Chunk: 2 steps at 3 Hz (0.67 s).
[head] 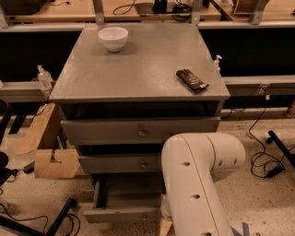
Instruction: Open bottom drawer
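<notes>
One white arm (193,184) fills the foreground at the cabinet's (138,69) lower right, elbow level with the middle drawer (120,163); gripper (165,227) sits low at the cabinet's foot, almost all hidden behind the arm, only a tan bit showing just right of the bottom drawer's front; how it is set cannot be told; bottom drawer (122,214) is lowest in the cabinet, pulled out toward the camera, plain grey inside on show, right end covered by the arm; middle drawer above it is slightly open, round knob at centre; top drawer (138,131) stands a little out from the cabinet face; cardboard pieces (55,162) lie on the floor left of the cabinet; black cable (262,161) on the floor to its right; on the cabinet top, dark flat packet (191,79) near the front right edge; white bowl (113,38) at the back left; wooden bench (60,9) behind the cabinet.
</notes>
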{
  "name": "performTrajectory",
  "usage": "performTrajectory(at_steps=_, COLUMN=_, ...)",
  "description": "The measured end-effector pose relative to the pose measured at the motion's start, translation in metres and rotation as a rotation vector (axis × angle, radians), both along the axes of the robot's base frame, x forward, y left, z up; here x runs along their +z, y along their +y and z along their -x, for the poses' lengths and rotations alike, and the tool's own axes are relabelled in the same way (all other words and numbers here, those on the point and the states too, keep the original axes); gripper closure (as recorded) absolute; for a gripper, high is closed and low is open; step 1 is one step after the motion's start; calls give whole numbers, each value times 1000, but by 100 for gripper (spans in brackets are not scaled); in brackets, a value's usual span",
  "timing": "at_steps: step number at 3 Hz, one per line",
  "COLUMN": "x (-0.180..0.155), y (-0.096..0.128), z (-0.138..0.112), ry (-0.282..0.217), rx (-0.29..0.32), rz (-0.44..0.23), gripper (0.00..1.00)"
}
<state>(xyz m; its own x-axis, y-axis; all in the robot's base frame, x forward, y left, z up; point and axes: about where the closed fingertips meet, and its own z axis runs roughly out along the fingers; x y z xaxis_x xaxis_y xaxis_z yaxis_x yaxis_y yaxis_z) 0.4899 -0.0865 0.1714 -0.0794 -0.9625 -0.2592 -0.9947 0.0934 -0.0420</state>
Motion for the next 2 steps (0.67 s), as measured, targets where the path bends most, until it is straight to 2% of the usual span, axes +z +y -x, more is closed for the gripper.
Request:
performTrajectory(at_steps=1, x=-1, y=0, z=1, ry=1, rx=0, rz=0, gripper=0)
performTrajectory(at_steps=2, x=-1, y=0, z=2, ry=3, rx=1, rz=0, gripper=15)
